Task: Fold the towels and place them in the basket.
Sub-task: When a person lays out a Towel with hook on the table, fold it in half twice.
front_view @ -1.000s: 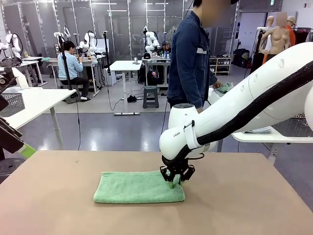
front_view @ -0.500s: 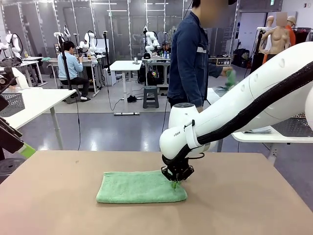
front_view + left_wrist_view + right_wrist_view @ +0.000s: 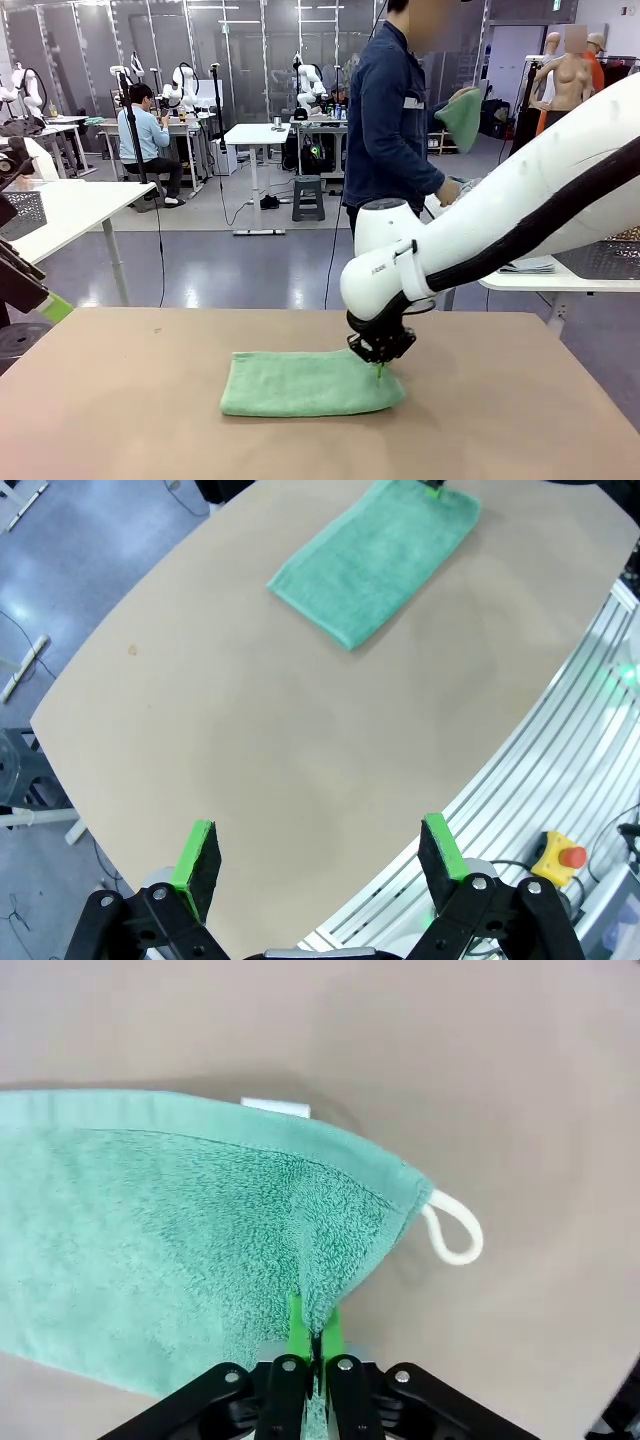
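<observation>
Folded mint-green terry towel [image 3: 310, 384]: flat at mid tan table [image 3: 520, 420]; white loop tag [image 3: 455, 1235] at its corner. Right hand [image 3: 380, 366]: clamped on the towel's right corner; left hand [image 3: 320, 850]: open, empty, above bare table; second green towel [image 3: 462, 118] held by the person [image 3: 390, 130] beyond.

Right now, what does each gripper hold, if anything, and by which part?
The right gripper pinches the green towel at its edge, near the corner with the white loop. The left gripper is open and holds nothing.
</observation>
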Robot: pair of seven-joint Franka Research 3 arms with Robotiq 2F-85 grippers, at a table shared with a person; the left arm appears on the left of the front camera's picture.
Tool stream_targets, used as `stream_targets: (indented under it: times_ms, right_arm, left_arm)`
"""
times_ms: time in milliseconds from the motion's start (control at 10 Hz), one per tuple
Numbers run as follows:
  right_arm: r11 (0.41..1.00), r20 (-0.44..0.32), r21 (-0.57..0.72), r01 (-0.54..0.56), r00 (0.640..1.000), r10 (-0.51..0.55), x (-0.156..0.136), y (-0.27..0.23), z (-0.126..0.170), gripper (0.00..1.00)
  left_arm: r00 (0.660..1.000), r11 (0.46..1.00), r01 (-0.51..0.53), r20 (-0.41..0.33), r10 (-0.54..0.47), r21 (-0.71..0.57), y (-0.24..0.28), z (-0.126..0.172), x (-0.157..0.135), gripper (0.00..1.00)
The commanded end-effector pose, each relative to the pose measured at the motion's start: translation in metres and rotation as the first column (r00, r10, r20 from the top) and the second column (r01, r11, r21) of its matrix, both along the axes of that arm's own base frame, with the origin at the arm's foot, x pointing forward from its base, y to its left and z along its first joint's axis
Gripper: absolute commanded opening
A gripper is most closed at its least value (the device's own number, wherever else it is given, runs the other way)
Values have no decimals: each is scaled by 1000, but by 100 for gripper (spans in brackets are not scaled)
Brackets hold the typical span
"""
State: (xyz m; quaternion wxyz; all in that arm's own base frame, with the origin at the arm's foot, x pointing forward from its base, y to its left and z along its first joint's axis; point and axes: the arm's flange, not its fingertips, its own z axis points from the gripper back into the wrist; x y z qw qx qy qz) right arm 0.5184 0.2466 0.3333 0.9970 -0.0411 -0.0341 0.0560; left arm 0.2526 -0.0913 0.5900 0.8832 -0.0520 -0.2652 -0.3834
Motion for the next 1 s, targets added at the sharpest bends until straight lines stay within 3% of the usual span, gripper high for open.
stream_targets:
  times_ms: [0,400,900]
  right_arm:
    - [998,57,-57,2,998,1,-19,-6,35,0]
    - [989,49,-55,-135,989,138,-26,52,89,0]
    - [984,20,92,-151,989,150,-17,119,90,0]
  left_arm:
    - [1000,1000,-6,7,6,12,1,-1,3,100]
    - [1000,1000,-6,7,6,12,1,-1,3,100]
    - [1000,1000,-6,7,6,12,1,-1,3,100]
